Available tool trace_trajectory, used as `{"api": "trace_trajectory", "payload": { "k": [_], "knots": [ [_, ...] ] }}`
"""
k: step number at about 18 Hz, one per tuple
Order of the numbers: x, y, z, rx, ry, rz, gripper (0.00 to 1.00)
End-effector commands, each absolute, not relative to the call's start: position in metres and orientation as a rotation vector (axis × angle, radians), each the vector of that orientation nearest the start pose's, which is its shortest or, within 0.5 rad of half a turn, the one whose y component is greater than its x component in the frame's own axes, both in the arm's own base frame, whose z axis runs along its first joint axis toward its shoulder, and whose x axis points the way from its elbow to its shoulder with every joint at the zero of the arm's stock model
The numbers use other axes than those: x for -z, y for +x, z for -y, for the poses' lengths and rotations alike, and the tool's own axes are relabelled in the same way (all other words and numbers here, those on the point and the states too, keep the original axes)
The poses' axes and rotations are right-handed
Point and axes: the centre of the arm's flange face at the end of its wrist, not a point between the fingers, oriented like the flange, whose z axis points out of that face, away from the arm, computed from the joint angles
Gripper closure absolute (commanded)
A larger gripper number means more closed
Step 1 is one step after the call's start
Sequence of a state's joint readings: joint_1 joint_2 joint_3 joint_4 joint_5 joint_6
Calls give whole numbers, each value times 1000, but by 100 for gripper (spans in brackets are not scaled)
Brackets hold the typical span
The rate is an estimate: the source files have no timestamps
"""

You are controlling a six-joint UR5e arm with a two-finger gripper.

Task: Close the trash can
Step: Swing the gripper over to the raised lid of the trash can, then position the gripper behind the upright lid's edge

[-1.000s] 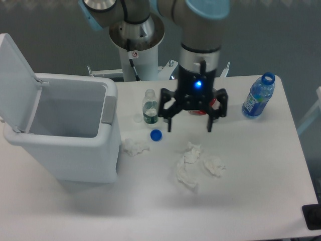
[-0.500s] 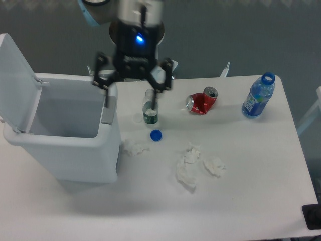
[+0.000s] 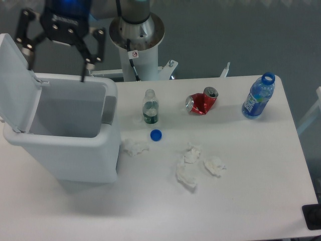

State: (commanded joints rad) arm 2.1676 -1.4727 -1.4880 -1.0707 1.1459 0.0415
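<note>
Black two-finger gripper (image 3: 56, 70): fingers spread wide, released, grasping nothing; poised above the rear rim of the bin, one fingertip near the raised lid, the other over the back wall; blue light glowing on its body.

Large white rectangular plastic trash can (image 3: 75, 150): stands at the left end of the white table (image 3: 251, 191); flat white hinged lid (image 3: 14, 83) raised and leaning back to the left, mouth uncovered, interior visible; grey latch tab (image 3: 109, 109) on the right rim.

Small clear plastic bottle (image 3: 150, 107): upright, uncapped, just right of the trash can.

Blue bottle cap (image 3: 156, 134): lying on the table near the foot of the clear bottle.

Crushed red drinks can (image 3: 201, 102): on its side, right of the clear bottle, apart from it.

Blue-tinted plastic water bottle (image 3: 258, 96): upright, capped, near the table's right edge.

Crumpled white tissues (image 3: 193, 163): several loose wads mid-table; one more wad (image 3: 133, 147) just beside the trash can's lower right corner
</note>
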Motion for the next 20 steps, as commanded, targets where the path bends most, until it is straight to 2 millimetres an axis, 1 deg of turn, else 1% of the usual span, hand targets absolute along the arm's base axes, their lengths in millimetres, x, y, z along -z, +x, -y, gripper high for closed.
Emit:
{"api": "trace_trajectory", "payload": {
  "k": [2, 4, 6, 8, 11, 18, 20],
  "knots": [
    [-650, -112, -495, 230, -2324, 442, 0],
    [-651, -103, -498, 233, -2323, 416, 0],
    [-657, -92, -498, 234, -2319, 382, 0],
    [-661, -88, -498, 230, -2316, 369, 0],
    [-660, -83, -499, 229, -2324, 355, 0],
    [-644, -79, -505, 200, -2367, 344, 0],
    [-638, -75, -506, 194, -2382, 333, 0]
  ]
}}
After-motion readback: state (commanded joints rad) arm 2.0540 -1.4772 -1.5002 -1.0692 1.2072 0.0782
